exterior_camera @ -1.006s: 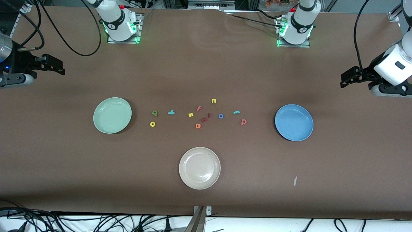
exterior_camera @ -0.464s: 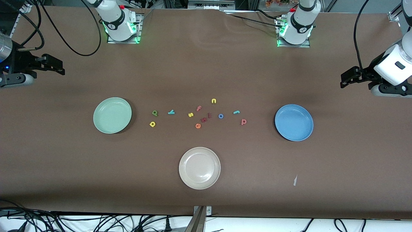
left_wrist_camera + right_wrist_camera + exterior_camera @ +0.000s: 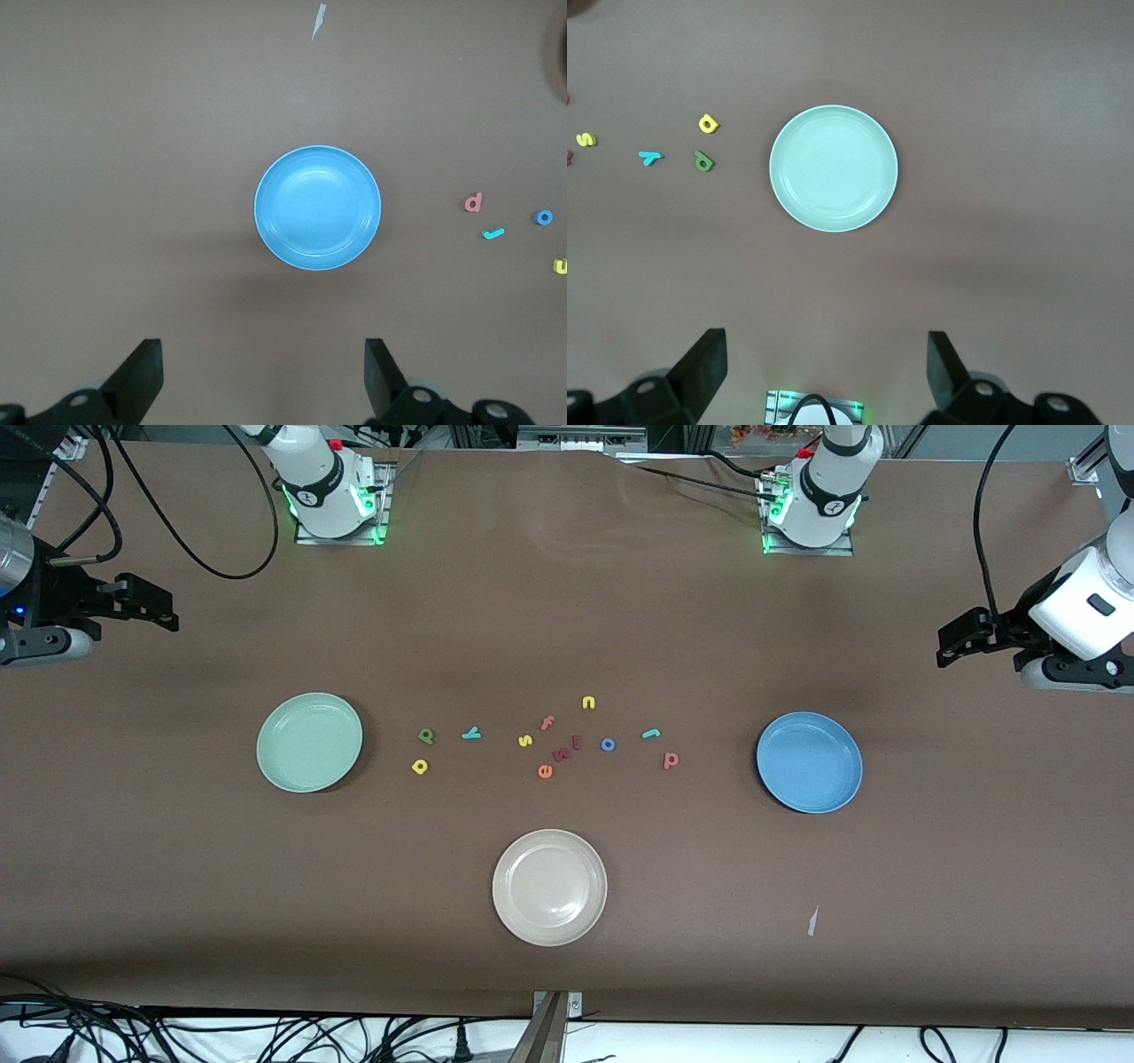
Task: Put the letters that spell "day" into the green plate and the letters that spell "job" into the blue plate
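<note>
The green plate [image 3: 309, 742] [image 3: 833, 168] lies toward the right arm's end, the blue plate [image 3: 809, 762] [image 3: 317, 208] toward the left arm's end. Between them lie the dark green d [image 3: 426, 735], yellow a [image 3: 420, 766] and teal y [image 3: 471, 733], then the blue o [image 3: 608, 744], teal j [image 3: 651, 733] and red-orange d [image 3: 671, 760]. My right gripper [image 3: 170, 609] [image 3: 824, 372] hangs open and empty over the table's end. My left gripper [image 3: 946, 642] [image 3: 261, 376] hangs open and empty over the other end. Both arms wait.
A cream plate [image 3: 549, 887] sits nearer the front camera than the letters. Among the letters lie a yellow s [image 3: 525, 740], pink f [image 3: 547, 723], yellow n [image 3: 588, 702], orange e [image 3: 545, 771] and two dark red ones. A paper scrap [image 3: 811, 921] lies near the blue plate.
</note>
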